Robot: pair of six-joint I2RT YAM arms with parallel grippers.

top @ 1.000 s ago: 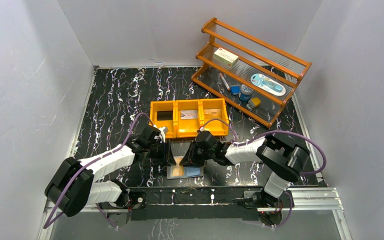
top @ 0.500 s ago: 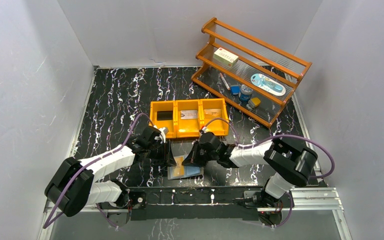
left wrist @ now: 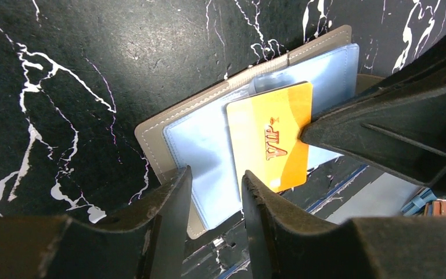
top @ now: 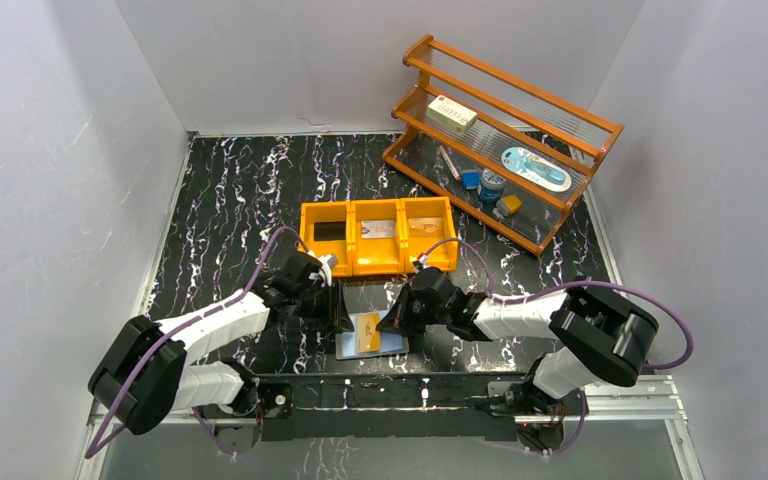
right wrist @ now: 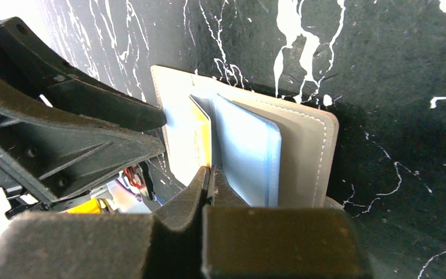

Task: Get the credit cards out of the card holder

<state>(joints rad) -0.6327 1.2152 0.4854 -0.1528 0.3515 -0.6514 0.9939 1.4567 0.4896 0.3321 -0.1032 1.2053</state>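
1. At the lower middle of the overhead view, the card holder (top: 390, 346) lies open on the black marbled desk (top: 230, 190) between the two end effectors. Their dark fingers hide its side edges there.
2. An orange credit card (left wrist: 270, 136) marked "VIP" lies askew over the pale blue lining. Whether any of it sits in a slot cannot be told, and nothing else in the slots can be made out.
3. In the right wrist view the card shows only as a thin orange strip, nearly edge on, beside a raised blue leaf.
4. The orange bin (top: 375, 265) just above the holder has a flat piece in each of its three compartments, all too small to read.
5. The left arm reaches in from the lower left of the overhead view, forearm low. The left end effector (left wrist: 216, 177) stands partly open, with its tips down at the holder's left leaf and lining showing in the gap; it grips nothing that can be seen.
6. The right arm stretches in from the lower right. The right end effector (right wrist: 210, 173) is closed tight on the card's edge.
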